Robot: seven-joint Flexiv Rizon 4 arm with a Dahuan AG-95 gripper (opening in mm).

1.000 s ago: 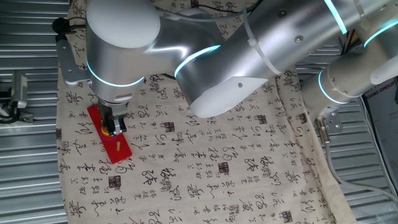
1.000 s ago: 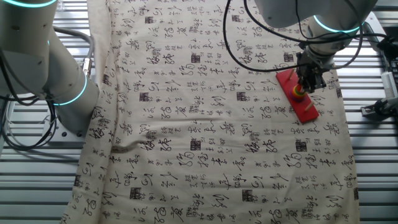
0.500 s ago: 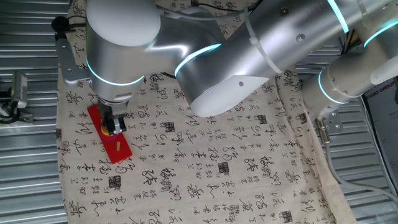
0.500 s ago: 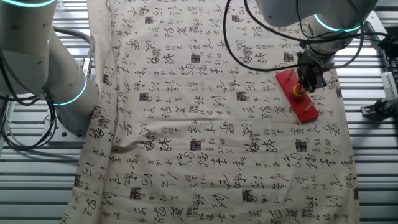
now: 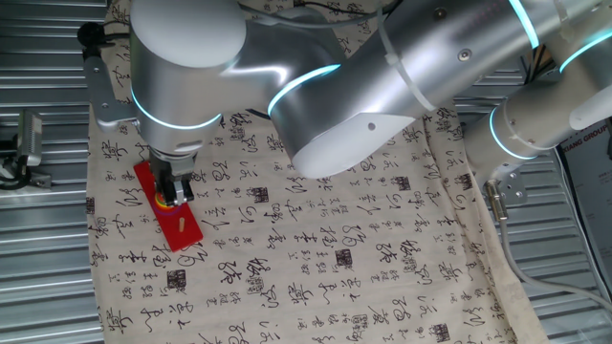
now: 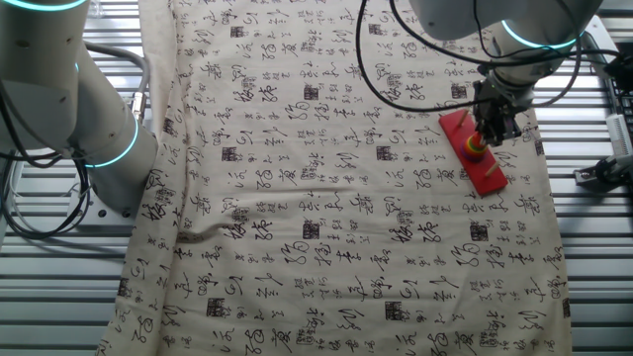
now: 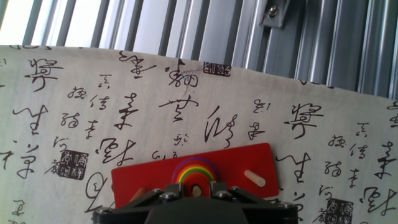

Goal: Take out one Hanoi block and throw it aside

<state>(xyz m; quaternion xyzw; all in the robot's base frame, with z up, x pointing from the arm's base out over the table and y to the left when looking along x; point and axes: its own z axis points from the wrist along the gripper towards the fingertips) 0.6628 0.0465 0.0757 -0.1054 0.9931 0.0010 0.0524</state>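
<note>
The long red board (image 5: 185,229) lies on the printed cloth at the left; it also shows in the other fixed view (image 6: 488,174) and the hand view (image 7: 143,177). A stack of coloured rings (image 7: 194,167) sits on its middle peg. The Hanoi block (image 7: 187,188), a tiny red disc, tops that stack around the peg. My gripper (image 7: 196,190) stands straight down over the stack, its two fingers pressed against either side of the disc. The gripper shows over the board in one fixed view (image 5: 172,198) and in the other (image 6: 479,146); the disc is hidden by the fingers there.
Bare wooden pegs stand on the board to the right (image 7: 254,178) and left (image 7: 138,194) of the stack. The cloth (image 5: 316,248) covers the table, with ribbed metal (image 5: 43,239) beyond its edge. A second arm (image 6: 59,99) stands at the far side.
</note>
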